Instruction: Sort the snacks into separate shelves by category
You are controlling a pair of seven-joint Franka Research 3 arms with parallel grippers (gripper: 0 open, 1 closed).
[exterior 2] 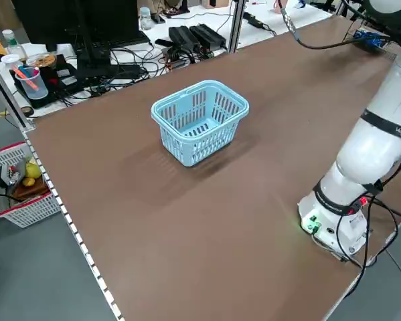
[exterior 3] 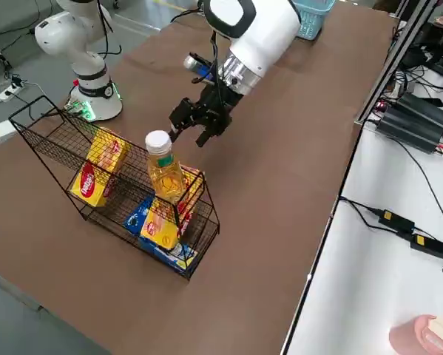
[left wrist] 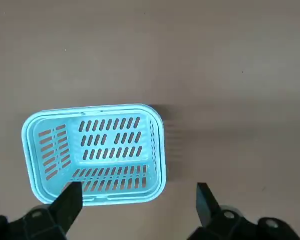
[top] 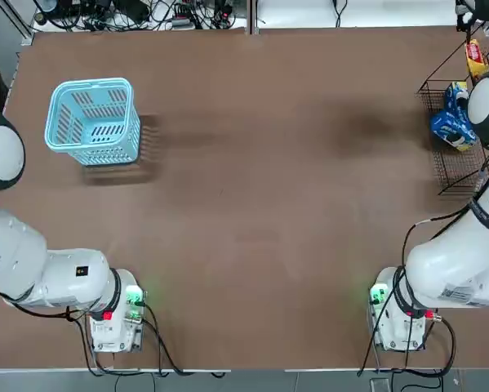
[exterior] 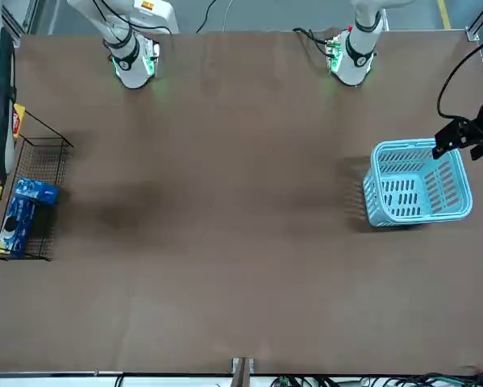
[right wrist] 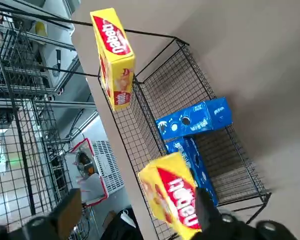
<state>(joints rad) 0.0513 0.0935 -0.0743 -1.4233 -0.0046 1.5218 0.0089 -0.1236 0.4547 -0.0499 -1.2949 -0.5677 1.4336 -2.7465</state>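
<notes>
Your right gripper [exterior 3: 200, 122] hangs spread and empty just beside the black wire rack [exterior 3: 51, 133] at the far right edge of the counter [top: 268, 204]. Your left gripper [left wrist: 137, 200] is spread too, also empty, hovering over the one light blue basket [left wrist: 92, 150] on the counter's far left.

Count the rack's load. From the right wrist you see two yellow boxes [right wrist: 114, 55] with red logos, one up on the higher tier and a second [right wrist: 172, 197] lower and nearer the camera. Two blue packets [right wrist: 195, 120] lie on the bottom mesh floor, touching each other. The right side view adds one bottle [exterior 3: 162, 170] of amber liquid with a white cap, upright at the rack's near corner.
</notes>
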